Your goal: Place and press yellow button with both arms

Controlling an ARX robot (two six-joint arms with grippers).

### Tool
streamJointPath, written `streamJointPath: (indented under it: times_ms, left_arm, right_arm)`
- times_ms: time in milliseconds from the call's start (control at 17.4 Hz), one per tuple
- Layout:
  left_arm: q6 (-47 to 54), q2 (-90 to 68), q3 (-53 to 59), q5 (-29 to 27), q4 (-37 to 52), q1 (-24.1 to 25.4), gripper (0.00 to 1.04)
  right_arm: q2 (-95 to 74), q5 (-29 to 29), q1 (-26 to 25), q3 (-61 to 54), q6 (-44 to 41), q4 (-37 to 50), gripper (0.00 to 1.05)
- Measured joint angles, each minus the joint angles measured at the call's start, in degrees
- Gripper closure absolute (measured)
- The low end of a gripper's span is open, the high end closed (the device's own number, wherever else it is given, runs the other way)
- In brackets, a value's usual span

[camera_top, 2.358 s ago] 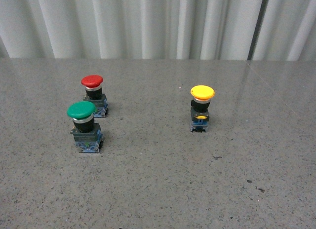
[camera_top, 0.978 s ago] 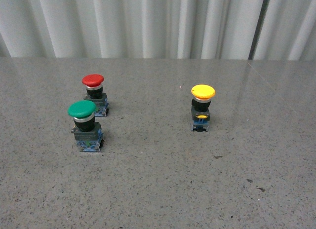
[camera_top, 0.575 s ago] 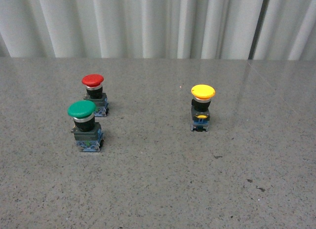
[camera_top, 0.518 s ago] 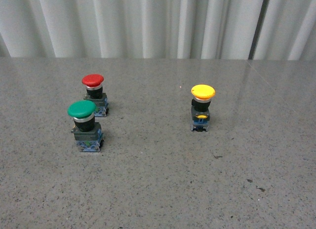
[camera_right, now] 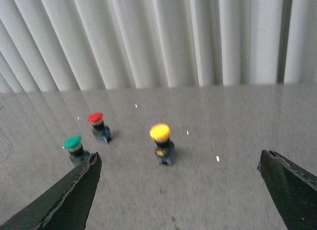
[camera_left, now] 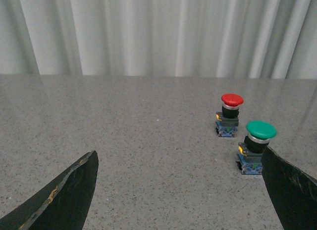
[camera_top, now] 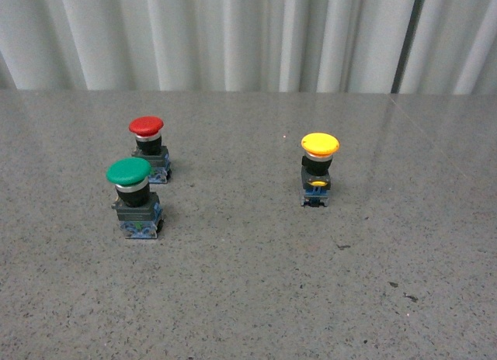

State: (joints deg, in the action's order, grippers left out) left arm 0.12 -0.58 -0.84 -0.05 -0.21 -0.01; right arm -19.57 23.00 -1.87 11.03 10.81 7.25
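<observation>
The yellow button (camera_top: 318,167) stands upright on the grey table, right of centre, with a yellow cap, black body and blue base. It also shows in the right wrist view (camera_right: 161,143), ahead of my open right gripper (camera_right: 178,168) and well apart from it. My left gripper (camera_left: 181,160) is open and empty; the yellow button is out of its view. Neither arm shows in the front view.
A red-capped button (camera_top: 147,147) and a green-capped button (camera_top: 133,197) stand close together at the left of the table; the green one (camera_left: 255,153) sits just beyond my left gripper's finger (camera_left: 290,190). White pleated curtains (camera_top: 233,34) close off the back of the grey speckled table (camera_top: 248,298).
None of the three buttons has moved in the front view, and no arm has come into it.
</observation>
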Motion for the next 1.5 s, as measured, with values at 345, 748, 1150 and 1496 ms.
streamJointPath:
  times_ms: [345, 748, 1150, 1496]
  left_arm:
    - [0.0, 0.0, 0.0, 0.0, 0.0, 0.0, 0.07]
    - [0.0, 0.0, 0.0, 0.0, 0.0, 0.0, 0.07]
    - [0.0, 0.0, 0.0, 0.0, 0.0, 0.0, 0.07]
    - [0.0, 0.0, 0.0, 0.0, 0.0, 0.0, 0.07]
  right_arm:
    - [-35.8, -8.2, 13.2, 19.2, -3.9, 14.0, 0.07]
    - [-67.1, -20.3, 27.0, 35.6, -9.2, 17.5, 0.26]
    - [-73.4, -22.9, 28.9, 40.4, -9.4, 11.6, 0.97]
    - [-78.0, -23.7, 28.5, 44.0, -10.6, 9.5, 1.03]
